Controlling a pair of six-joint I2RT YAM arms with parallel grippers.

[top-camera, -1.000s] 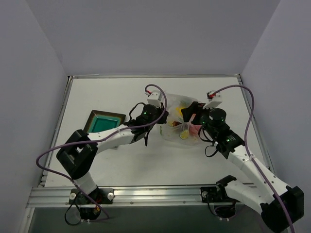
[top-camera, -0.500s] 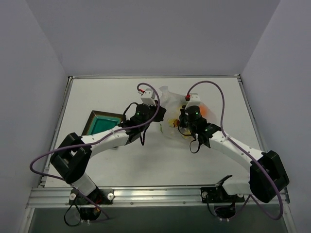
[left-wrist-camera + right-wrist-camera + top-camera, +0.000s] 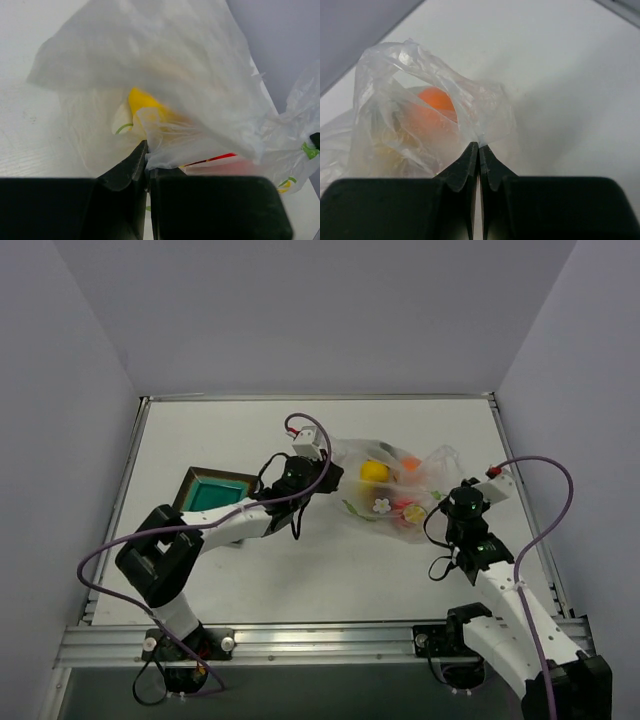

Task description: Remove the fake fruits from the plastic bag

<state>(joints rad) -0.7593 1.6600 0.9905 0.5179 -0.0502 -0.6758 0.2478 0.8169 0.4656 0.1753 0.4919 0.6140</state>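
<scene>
The plastic bag (image 3: 395,490) lies stretched between my two grippers at the table's middle back. Inside it show a yellow fruit (image 3: 373,471), an orange-red one (image 3: 411,469) and a red one (image 3: 410,511). My left gripper (image 3: 332,473) is shut on the bag's left edge; in the left wrist view its tips (image 3: 147,161) pinch the film (image 3: 165,75), with the yellow fruit (image 3: 142,101) just behind it. My right gripper (image 3: 444,502) is shut on the bag's right edge. Its tips (image 3: 479,146) pinch a fold of film (image 3: 420,75) in front of the orange-red fruit (image 3: 436,98).
A dark square tray with a teal centre (image 3: 210,490) sits left of the left arm's wrist. The table's raised rim (image 3: 320,397) runs along the back and sides. Purple cables loop above both arms.
The right arm swung from over the bag to its right side, and its jaws went from open to shut on the film. The bag is now pulled out wider to the right.
</scene>
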